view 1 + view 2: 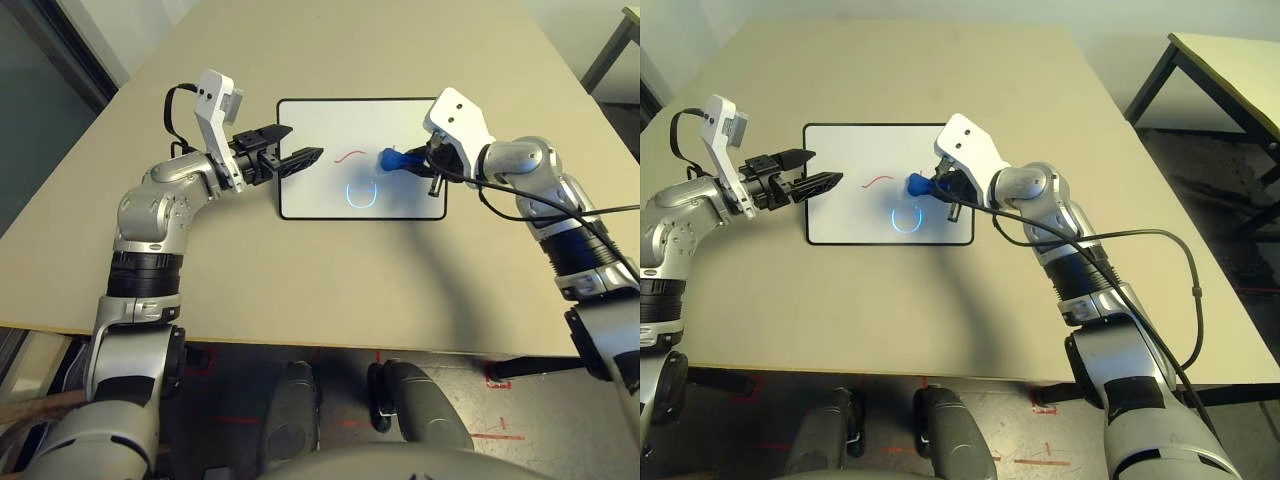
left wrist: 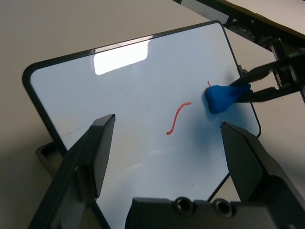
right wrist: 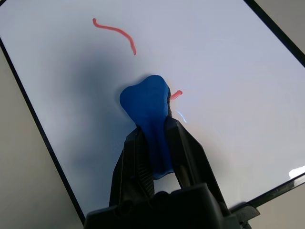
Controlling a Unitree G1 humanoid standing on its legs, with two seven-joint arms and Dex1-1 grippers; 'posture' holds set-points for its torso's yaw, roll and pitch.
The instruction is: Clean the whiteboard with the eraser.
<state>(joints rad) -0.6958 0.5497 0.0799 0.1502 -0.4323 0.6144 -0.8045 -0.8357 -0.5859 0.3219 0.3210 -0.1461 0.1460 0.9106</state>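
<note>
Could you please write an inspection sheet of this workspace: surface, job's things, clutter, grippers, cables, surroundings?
Surface: beige table, bare around the board.
Job's things: whiteboard lies flat and carries a red stroke and a short red mark beside the eraser; eraser is on the board.
Clutter: nothing seen.
Grippers: right gripper shut on the eraser; left gripper open at the board's left side, holding nothing.
Cables: black cable loops along the right arm; another at the left wrist.
Surroundings: second table to the right; red floor marks.
</note>
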